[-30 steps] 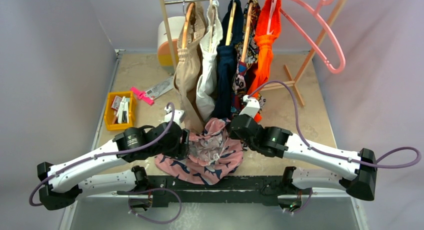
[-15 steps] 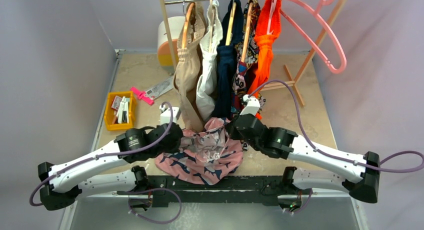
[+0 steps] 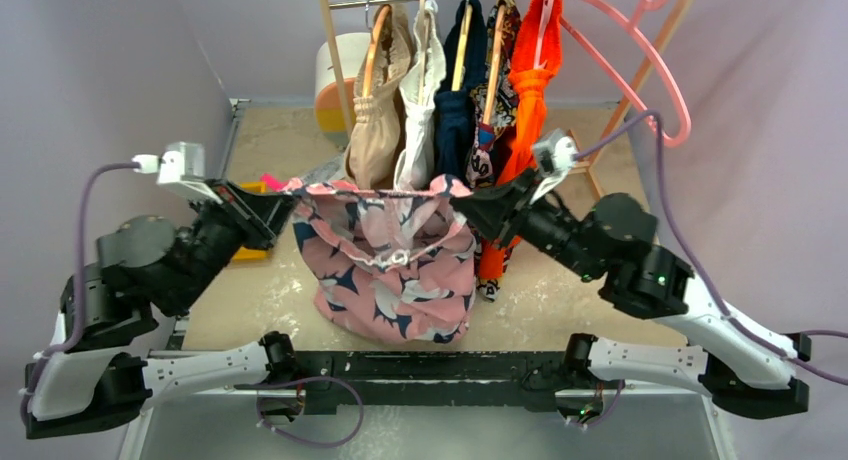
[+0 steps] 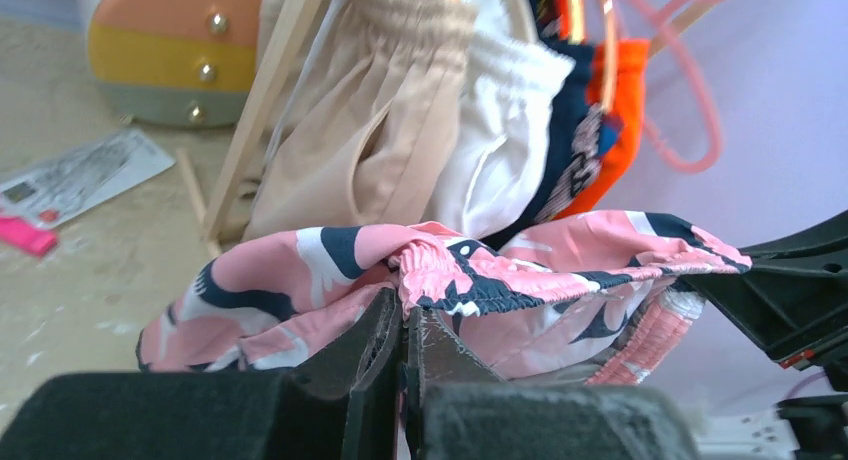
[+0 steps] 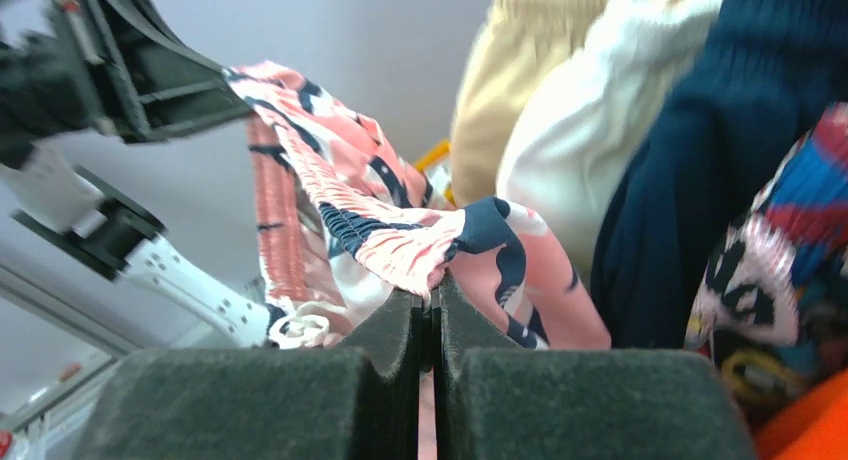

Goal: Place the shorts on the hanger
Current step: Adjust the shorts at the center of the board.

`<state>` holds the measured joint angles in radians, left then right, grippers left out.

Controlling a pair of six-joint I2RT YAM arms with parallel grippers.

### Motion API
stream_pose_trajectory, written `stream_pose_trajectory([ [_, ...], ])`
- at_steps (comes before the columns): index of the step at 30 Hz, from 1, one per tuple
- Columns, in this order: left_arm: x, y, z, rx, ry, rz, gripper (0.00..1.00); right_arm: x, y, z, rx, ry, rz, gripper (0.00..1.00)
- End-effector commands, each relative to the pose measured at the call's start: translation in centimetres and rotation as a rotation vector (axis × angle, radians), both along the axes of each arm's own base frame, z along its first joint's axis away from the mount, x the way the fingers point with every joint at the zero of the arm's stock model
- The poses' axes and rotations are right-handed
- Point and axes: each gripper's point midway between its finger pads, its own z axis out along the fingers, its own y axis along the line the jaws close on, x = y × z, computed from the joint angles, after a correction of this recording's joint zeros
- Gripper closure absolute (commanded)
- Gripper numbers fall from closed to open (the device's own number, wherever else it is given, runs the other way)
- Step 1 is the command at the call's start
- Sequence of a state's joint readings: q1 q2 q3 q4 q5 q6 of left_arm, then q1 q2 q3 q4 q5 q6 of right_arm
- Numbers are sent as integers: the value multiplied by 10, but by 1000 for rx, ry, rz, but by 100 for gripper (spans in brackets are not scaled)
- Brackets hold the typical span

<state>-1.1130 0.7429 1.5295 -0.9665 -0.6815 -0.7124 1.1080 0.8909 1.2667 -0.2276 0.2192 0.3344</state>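
Observation:
The pink shorts (image 3: 395, 265) with navy and white swirls hang in the air, stretched by the waistband between both arms. My left gripper (image 3: 287, 192) is shut on the waistband's left end (image 4: 440, 270). My right gripper (image 3: 462, 202) is shut on the right end (image 5: 440, 250). The shorts' hem reaches down near the table's front. The empty pink hanger (image 3: 645, 65) hangs at the right end of the rack, up and to the right of my right gripper. Part of the hanger (image 4: 690, 100) also shows in the left wrist view.
A wooden rack (image 3: 335, 40) holds several garments on hangers: beige (image 3: 375, 130), white (image 3: 415, 120), navy (image 3: 452, 120), patterned and orange (image 3: 525, 90). A yellow bin (image 3: 238, 250) is partly hidden by the left arm. A round container (image 3: 335, 75) stands behind the rack.
Both arms rose from the table and spread apart, lifting the shorts from a heap into a stretched hang. The left gripper closed on the waistband.

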Motion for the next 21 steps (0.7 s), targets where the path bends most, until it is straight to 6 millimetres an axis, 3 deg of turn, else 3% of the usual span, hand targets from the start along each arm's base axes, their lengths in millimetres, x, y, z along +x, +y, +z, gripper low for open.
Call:
stream_pose_trajectory([
  [1,4,16,44,-44,-155,39,100,2,-9,54,52,-174,-11,100],
  [4,3,17,58,-82,-200,28,100,22,-13,50,30,-140,-125,100],
  [5,2,17,68,-81,-220,23,100,24,-17,70,43,-159,-146,100],
  [6,-2,25,95,-117,-259,21,100,23,-23,96,55,-187,-155,100],
  [7,-2,24,109,-112,-280,14,100,21,-27,122,74,-218,-156,100],
  [8,-8,32,142,-155,-325,3,100,14,-35,155,122,-257,-148,100],
  [10,-18,37,185,-207,-389,-33,100,-3,-53,210,230,-331,-112,100],
  [12,-24,37,204,-231,-423,-62,100,-13,-64,233,296,-357,-103,100],
  [13,-23,37,202,-225,-418,-58,100,-11,-65,229,298,-344,-114,100],
  [15,-15,36,179,-194,-377,-19,100,4,-59,197,255,-282,-167,100],
  [19,-3,56,113,-149,-274,113,100,32,-41,90,50,-112,-258,100],
  [21,0,64,99,-127,-255,156,100,40,-41,64,-34,-63,-303,100],
])
